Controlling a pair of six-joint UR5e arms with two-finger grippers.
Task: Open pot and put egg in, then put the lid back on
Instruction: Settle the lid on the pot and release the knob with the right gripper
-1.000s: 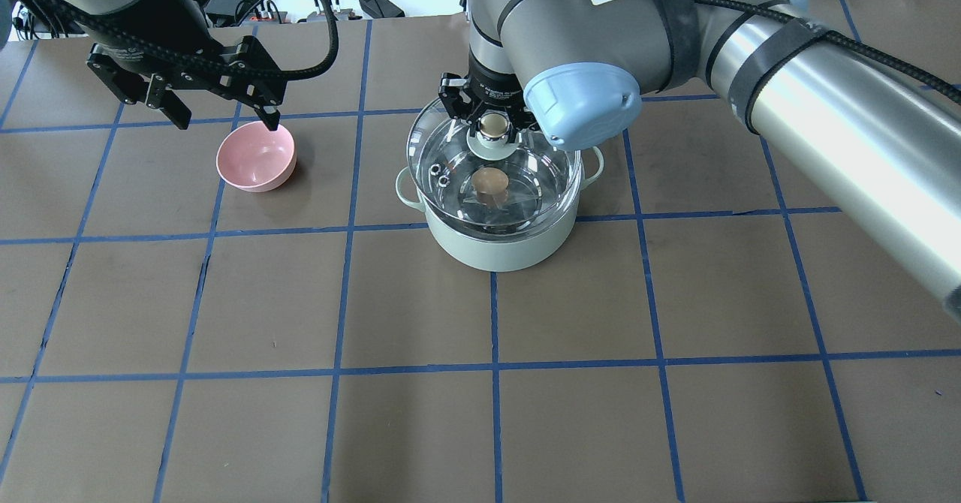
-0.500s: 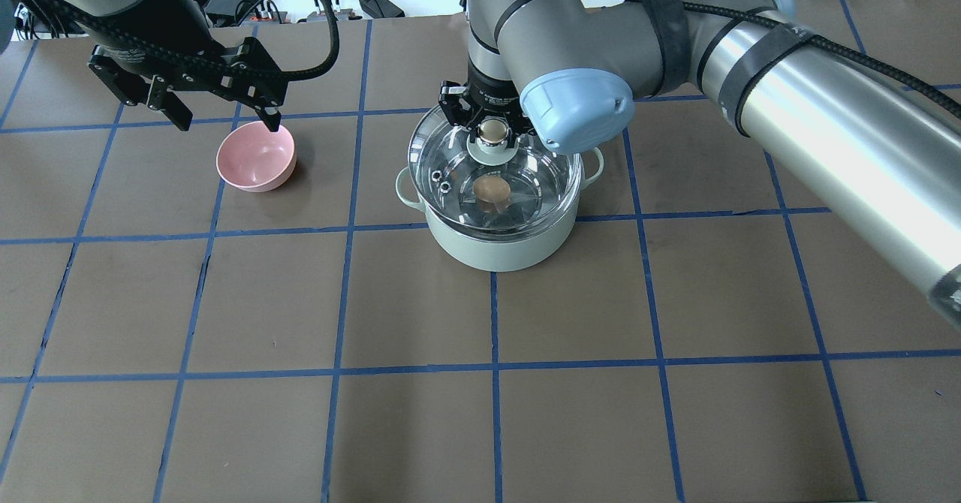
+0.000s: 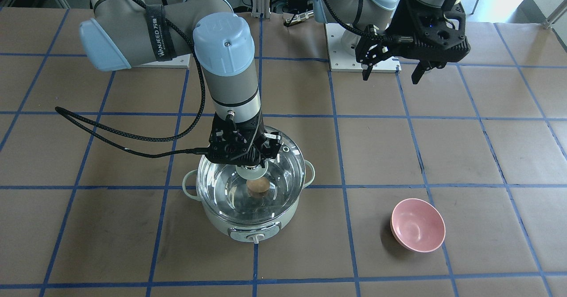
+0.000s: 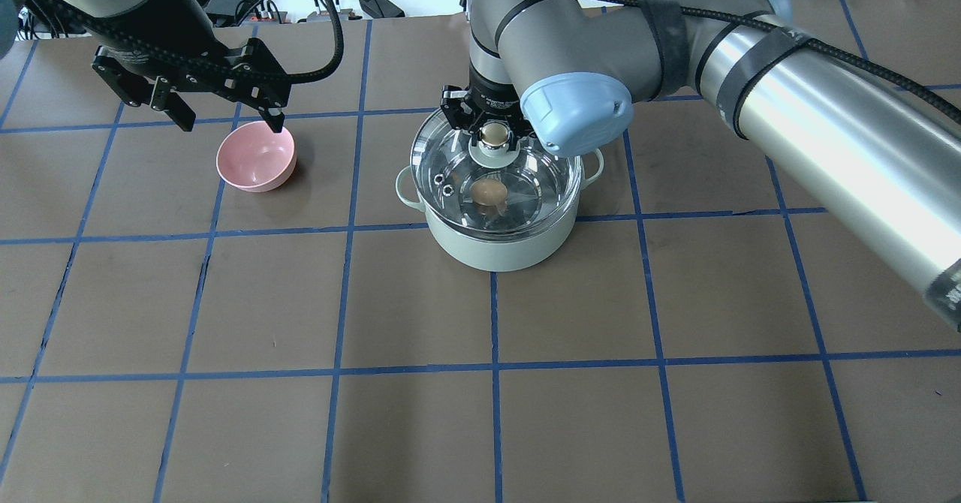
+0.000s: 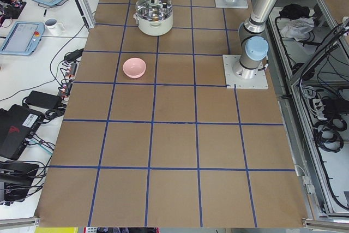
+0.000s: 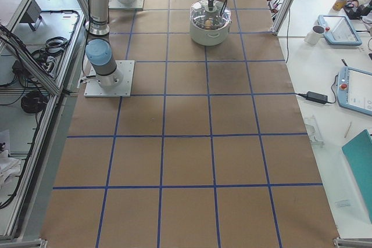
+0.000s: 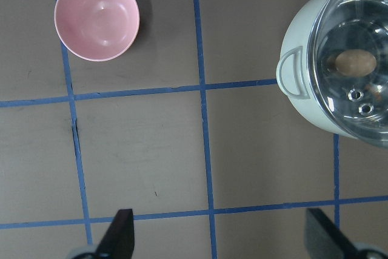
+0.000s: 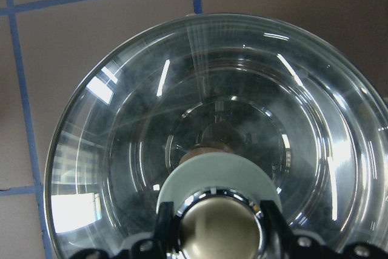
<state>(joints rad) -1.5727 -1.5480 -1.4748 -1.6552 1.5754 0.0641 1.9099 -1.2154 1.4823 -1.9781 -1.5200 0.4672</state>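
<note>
Egg [image 4: 488, 191] in the pot [image 4: 495, 251], under the lid [image 4: 540, 180] set on the pot's rim. Above the pot's centre, right gripper [image 4: 493, 134] clamped on the lid's knob [image 8: 219, 225]. Probably only the release remaining. Farther off the pot's side, pink bowl [image 4: 255, 156], then left gripper [image 4: 229, 122], jaws apart, empty. Control knob [image 3: 254, 237] on the pot's front: plain front-facing, hidden overhead.

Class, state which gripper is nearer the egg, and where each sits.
Right. The right gripper is just above the egg, gripping the lid by its knob; the left gripper hangs off to the side, near the pink bowl.
</note>
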